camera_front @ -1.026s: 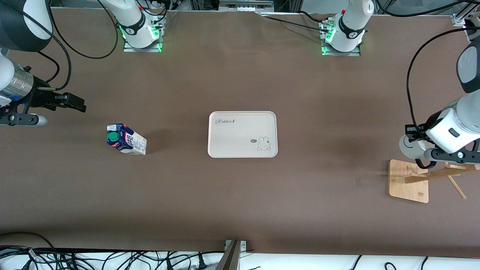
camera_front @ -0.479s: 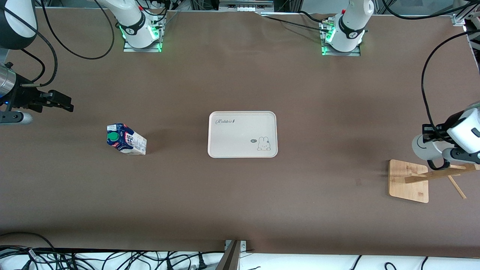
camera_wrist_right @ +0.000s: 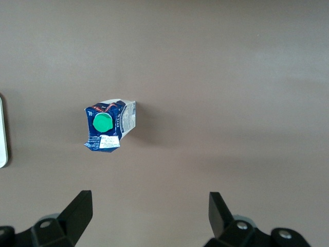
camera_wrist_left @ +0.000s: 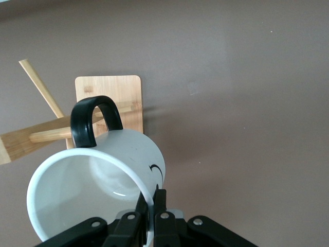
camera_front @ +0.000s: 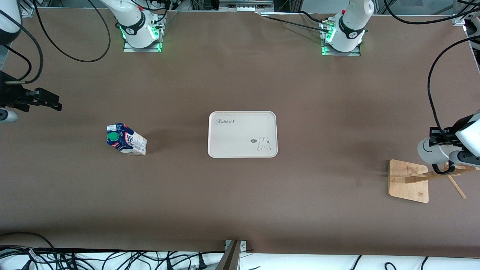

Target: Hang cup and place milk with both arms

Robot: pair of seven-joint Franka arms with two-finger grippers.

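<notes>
1. Rack [camera_front: 408, 180] sits nearest, at the left arm's end; left gripper [camera_wrist_left: 150, 218] pinches the cup [camera_wrist_left: 103, 188] rim above its peg, so the handle could easily miss
2. Milk [camera_front: 126, 139] stands beside the tray [camera_front: 242, 134]
3. Right gripper [camera_wrist_right: 149, 213] hovers wide open, empty, could topple it

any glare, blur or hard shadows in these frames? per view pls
Front view: even light, only soft shadows beside the milk and tray; green LED glow at both arm bases.
Left wrist view: sharp; small highlight inside the cup, faint shadow off the wooden rack.
Right wrist view: carton in focus with a soft shadow, the open right gripper slightly soft.
</notes>
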